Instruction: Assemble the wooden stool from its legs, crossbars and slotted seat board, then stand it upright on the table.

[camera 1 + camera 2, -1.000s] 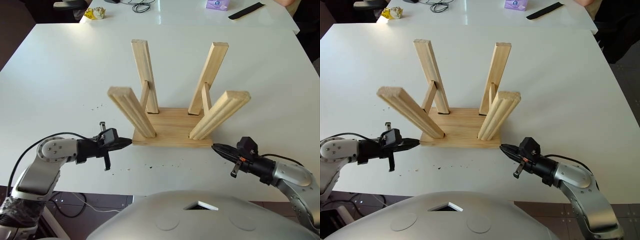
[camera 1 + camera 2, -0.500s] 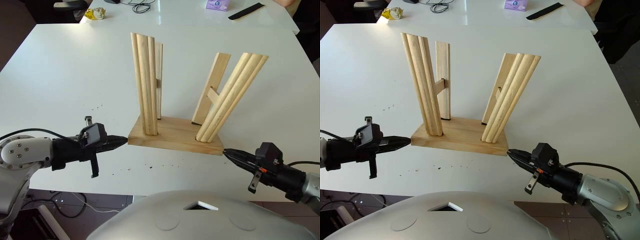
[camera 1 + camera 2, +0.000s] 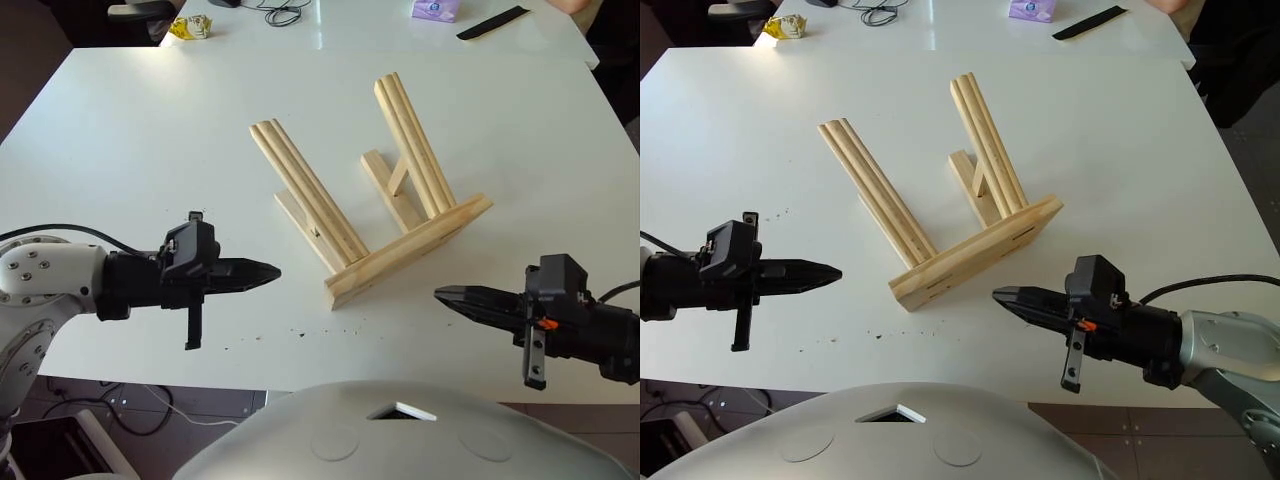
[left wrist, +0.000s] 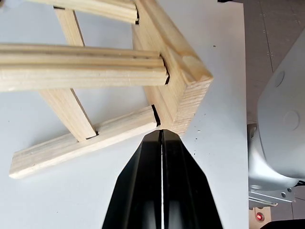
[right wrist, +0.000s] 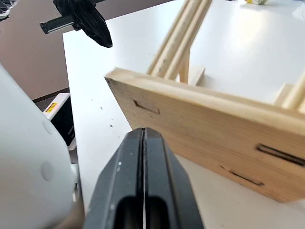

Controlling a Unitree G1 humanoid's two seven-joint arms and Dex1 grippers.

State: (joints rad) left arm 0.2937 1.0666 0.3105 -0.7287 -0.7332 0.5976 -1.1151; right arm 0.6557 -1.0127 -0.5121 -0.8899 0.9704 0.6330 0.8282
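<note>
the stool (image 3: 375, 205) lay tipped on its side around the middle of the table (image 3: 120, 130), not upright. its seat board (image 3: 410, 250) stood on one long edge and ran on a slant, one end toward the near edge and the other toward the right edge. the legs (image 3: 305, 200) pointed away from the board toward the far edge, leaning to the left. two of them rested on the table top and two ridged ones were raised above those. a short crossbar (image 3: 397, 180) joined the pair of legs on the right. the board's flat face was turned toward the near right corner and showed narrow dark slots (image 5: 145, 106).

the left gripper (image 3: 268, 271) hovered over the near left part of the table with its two fingers pressed together on nothing. it pointed at the near end of the seat board, close to it but apart from it. the right gripper (image 3: 447, 293) hung over the near edge to the right, also clenched and empty, aimed at the board's flat face with a gap between them.

dark specks (image 3: 300, 330) dotted the table by the near edge. past the far edge, on a second surface, lay a yellow packet (image 3: 190, 27), some cables (image 3: 282, 12), a purple box (image 3: 435, 10) and a black strip (image 3: 493, 22).
</note>
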